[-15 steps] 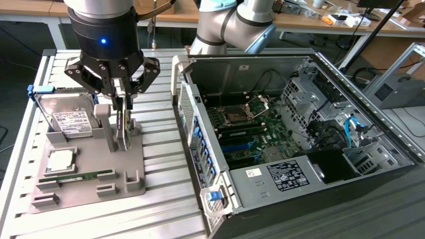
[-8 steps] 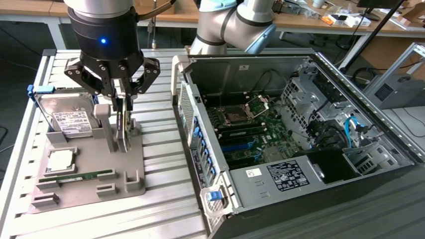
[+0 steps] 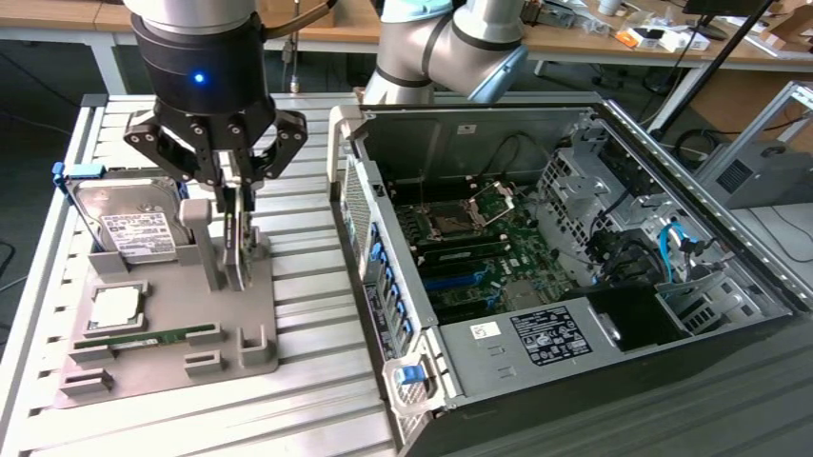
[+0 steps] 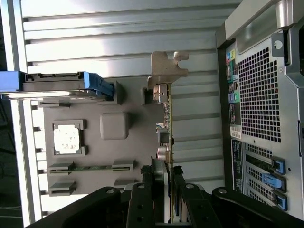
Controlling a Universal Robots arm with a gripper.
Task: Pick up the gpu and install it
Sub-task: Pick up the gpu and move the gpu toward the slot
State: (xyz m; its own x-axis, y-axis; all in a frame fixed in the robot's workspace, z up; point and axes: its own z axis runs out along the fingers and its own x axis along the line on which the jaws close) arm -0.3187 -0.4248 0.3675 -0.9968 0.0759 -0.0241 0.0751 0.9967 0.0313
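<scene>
We see the arm's gripper [image 3: 236, 274] low over the grey holder tray [image 3: 150, 376] on the slatted table [image 3: 318, 405]. Its two fingers [image 4: 157, 190] are clamped on either side of the gpu [image 4: 167, 111]. The card stands on edge in the tray, its pale bracket [image 3: 200, 217] at the end nearest the upright hard drive [image 3: 128, 224]. From the wrist view the grip falls on the end away from the bracket. Whether the card's lower edge is seated in its slot or just clear of it, we cannot quite tell. A processor chip [image 3: 114, 305] lies flat and a green memory stick [image 3: 152, 338] stands on edge in the tray's other pockets. Toward the exterior view's right, the open computer case [image 3: 445, 133] lies just beside the tray, its motherboard [image 3: 470, 248] exposed.
</scene>
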